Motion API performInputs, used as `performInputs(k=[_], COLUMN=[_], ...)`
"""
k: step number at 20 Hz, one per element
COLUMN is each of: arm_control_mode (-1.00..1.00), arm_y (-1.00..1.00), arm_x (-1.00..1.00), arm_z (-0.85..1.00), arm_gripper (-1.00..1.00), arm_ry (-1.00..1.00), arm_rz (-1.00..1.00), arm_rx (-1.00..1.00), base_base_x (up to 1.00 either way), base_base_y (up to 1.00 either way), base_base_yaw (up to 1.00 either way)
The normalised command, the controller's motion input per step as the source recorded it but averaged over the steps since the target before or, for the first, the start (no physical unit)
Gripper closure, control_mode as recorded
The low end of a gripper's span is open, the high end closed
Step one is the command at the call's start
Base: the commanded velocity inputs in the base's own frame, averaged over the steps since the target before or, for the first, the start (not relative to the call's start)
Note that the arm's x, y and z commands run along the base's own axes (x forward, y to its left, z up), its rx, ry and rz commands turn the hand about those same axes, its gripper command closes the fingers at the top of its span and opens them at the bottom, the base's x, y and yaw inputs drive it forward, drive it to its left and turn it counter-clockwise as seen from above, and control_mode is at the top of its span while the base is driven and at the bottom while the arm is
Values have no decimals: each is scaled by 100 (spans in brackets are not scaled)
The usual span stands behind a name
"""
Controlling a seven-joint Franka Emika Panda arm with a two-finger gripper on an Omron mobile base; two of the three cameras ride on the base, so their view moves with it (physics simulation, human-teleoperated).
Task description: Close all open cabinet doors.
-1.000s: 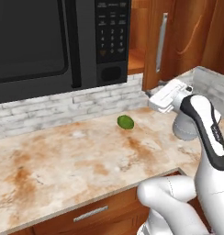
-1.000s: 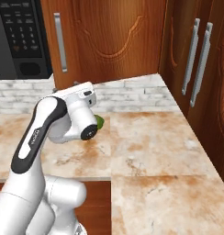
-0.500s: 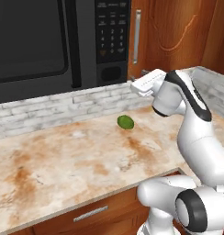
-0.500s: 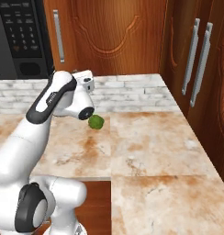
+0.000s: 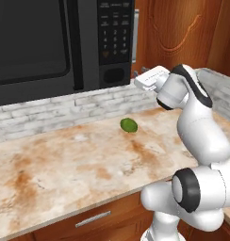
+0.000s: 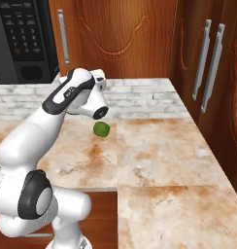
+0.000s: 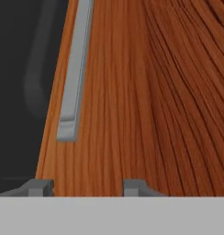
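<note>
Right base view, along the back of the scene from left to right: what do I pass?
Black microwave with keypad → slim silver bar handle → reddish-brown cabinet door with carved arch → pair of silver vertical handles on the right-hand tall doors.

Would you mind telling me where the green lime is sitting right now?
The lime lies on the marble counter near the brick backsplash, below the microwave's keypad side; in the right base view it sits just beside the robot's white wrist.
</note>
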Motion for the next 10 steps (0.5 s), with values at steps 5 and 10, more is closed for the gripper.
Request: performInputs(k=[5, 10], arm_control_mode=[-100, -100], arm_y=[17, 31], arm_x=[80, 22], arm_z=[0, 0], arm_gripper=[-100, -100], arm_ry=[0, 0], arm_rz=[2, 0], arm_rx=[3, 0], base_base_x=[0, 0], base_base_y=[0, 0], base_base_yaw=[0, 0])
